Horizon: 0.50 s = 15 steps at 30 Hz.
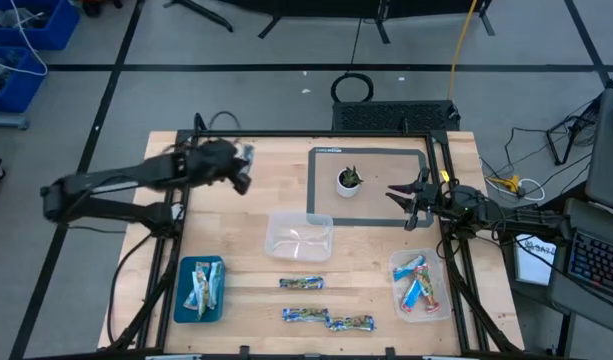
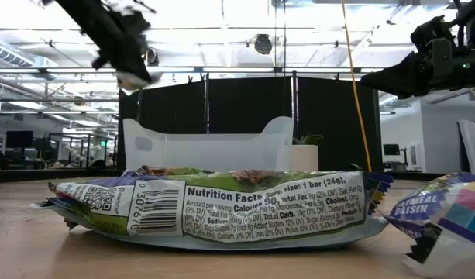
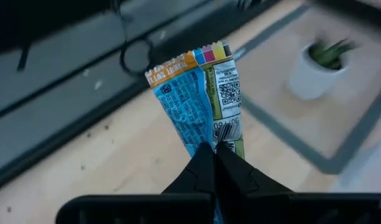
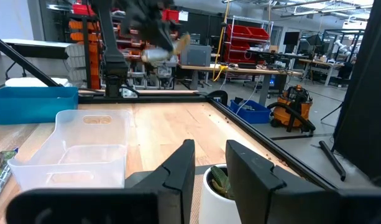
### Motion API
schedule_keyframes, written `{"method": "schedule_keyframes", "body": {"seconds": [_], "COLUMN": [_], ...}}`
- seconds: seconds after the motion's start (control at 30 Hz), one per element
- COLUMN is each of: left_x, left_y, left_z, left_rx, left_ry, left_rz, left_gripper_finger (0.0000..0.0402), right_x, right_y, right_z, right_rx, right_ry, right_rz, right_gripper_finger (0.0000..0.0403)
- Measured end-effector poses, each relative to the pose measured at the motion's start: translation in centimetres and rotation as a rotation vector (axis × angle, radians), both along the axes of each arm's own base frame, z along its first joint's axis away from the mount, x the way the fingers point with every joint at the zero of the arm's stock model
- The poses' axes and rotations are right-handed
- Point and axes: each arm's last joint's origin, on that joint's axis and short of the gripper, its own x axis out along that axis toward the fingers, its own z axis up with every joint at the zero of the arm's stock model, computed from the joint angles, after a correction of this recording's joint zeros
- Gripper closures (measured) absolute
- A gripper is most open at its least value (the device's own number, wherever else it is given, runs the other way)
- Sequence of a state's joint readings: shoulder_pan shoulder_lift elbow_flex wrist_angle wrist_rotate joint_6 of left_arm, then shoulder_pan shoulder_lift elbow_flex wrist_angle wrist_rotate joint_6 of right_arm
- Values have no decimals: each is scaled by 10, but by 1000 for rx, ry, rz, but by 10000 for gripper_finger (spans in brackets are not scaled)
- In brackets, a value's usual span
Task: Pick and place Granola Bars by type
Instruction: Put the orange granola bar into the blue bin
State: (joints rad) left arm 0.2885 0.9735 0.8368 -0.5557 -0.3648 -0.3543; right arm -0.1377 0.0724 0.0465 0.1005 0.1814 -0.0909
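My left gripper (image 1: 238,172) hangs above the table's far left part, shut on a blue-wrapped granola bar (image 3: 190,99). In the low view the gripper (image 2: 122,48) and the bar (image 2: 133,77) are high above the table. Three patterned bars (image 1: 301,284) (image 1: 304,315) (image 1: 351,323) lie flat on the wood near the front edge; one of them (image 2: 214,205) fills the low view. My right gripper (image 1: 414,203) waits open at the right, level, beside the small plant pot (image 1: 348,181), with nothing between its fingers (image 4: 181,165). My left gripper pinches the blue bar between its two fingers near one end of the wrapper (image 3: 210,138). The rest of the bar sticks out ahead of the fingertips to its crimped end (image 3: 190,61). The bar is lifted clear of the table.
A blue tray (image 1: 182,300) at the front left holds bars. A clear tub (image 1: 441,300) at the front right holds blue and red bars. Another clear tub (image 1: 299,237) stands mid-table. A dark-framed mat (image 1: 371,153) lies under the plant pot.
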Motion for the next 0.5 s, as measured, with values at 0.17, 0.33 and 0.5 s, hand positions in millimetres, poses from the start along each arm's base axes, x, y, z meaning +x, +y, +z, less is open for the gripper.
{"method": "schedule_keyframes", "body": {"seconds": [0.17,0.33,0.5], "left_x": [-27,-42,-44], "left_y": [-16,-25,-28], "left_z": [21,28,27], "left_rx": [66,97,90], "left_ry": [-86,-114,-105], "left_rz": [-29,-20,-19], "left_gripper_finger": [399,399,399], "right_x": [0,0,0], "right_y": [0,0,0], "right_z": [0,0,0], "right_rx": [0,0,0], "right_ry": [0,0,0], "right_rz": [0,0,0], "right_gripper_finger": [321,321,321]}}
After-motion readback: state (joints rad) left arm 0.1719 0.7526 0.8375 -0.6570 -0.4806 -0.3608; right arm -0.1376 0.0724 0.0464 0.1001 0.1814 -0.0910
